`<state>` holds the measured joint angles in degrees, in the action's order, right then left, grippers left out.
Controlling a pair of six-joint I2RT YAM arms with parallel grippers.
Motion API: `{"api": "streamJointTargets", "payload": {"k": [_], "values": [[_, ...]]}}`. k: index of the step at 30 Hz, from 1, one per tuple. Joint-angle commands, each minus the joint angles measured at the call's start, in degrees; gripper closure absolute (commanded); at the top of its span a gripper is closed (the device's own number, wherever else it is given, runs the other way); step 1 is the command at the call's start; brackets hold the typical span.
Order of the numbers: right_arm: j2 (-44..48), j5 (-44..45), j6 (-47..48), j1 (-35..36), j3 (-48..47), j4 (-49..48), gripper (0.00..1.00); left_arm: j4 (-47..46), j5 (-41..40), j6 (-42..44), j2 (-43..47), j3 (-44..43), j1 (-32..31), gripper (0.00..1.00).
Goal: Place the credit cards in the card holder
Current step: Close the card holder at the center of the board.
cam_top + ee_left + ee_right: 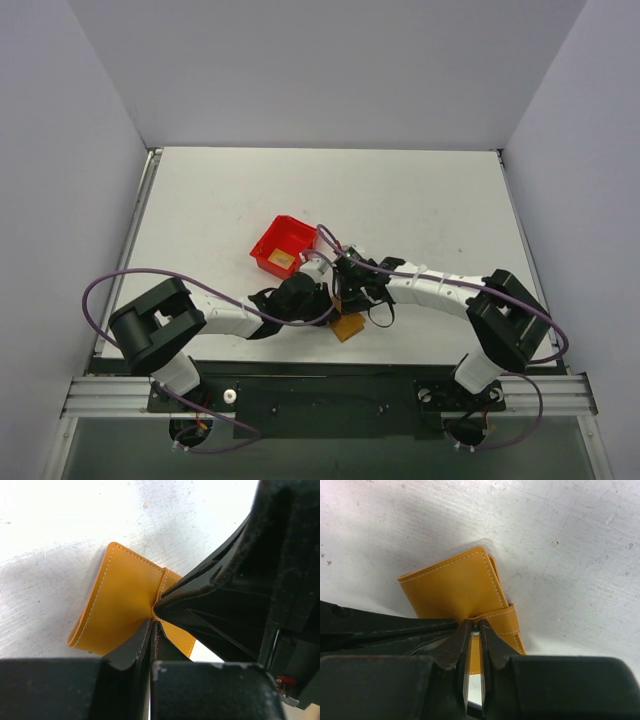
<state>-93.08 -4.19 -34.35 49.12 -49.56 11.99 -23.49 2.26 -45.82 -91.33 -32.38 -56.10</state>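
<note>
Top external view: from the red bin [283, 245], the card holder [347, 327] sits at 5 o'clock, where my tools meet. My left tool [154, 622] pinches its edge; my right tool [475, 626] pinches its strap, over the surface [570, 540].

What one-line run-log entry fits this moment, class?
left gripper: shut on card holder | right gripper: shut on card holder | card holder: folded

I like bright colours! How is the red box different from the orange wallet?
The red bin is an open box with walls; the card holder is orange, flat and folded. Nothing grips the bin; the left gripper and right gripper both pinch the card holder. Both are small and brightly coloured.
</note>
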Motion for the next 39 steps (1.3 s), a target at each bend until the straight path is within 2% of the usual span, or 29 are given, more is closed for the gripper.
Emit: {"api": "streamJointTargets", "payload": {"k": [1, 6, 16, 22, 33, 39], "values": [[-4.3, -1.1, -1.5, 1.8, 7.6, -9.4, 0.98, 4.4, 0.1, 1.4, -2.7, 0.7, -0.4, 0.99], [6.7, -1.0, -0.1, -0.2, 7.1, -10.8, 0.94, 4.8, -0.2, 1.4, -2.1, 0.7, -0.3, 0.98], [20.8, -2.8, 0.7, -6.8, 10.2, -10.9, 0.92, 5.1, -0.8, 1.8, -1.2, 0.2, -0.3, 0.99], [21.4, -4.7, 2.0, -8.4, 10.9, -9.3, 0.91, 5.2, -0.9, 2.1, -0.8, -0.7, -0.4, 0.99], [19.4, -6.6, 1.4, -8.4, 13.4, -11.5, 0.91, 6.2, -3.6, 3.5, 7.6, -2.5, -0.4, 0.98], [19.3, -7.9, 1.5, -8.3, 13.5, -13.5, 0.91, 7.3, -4.4, 3.7, 8.4, -2.4, -0.3, 0.97]]}}
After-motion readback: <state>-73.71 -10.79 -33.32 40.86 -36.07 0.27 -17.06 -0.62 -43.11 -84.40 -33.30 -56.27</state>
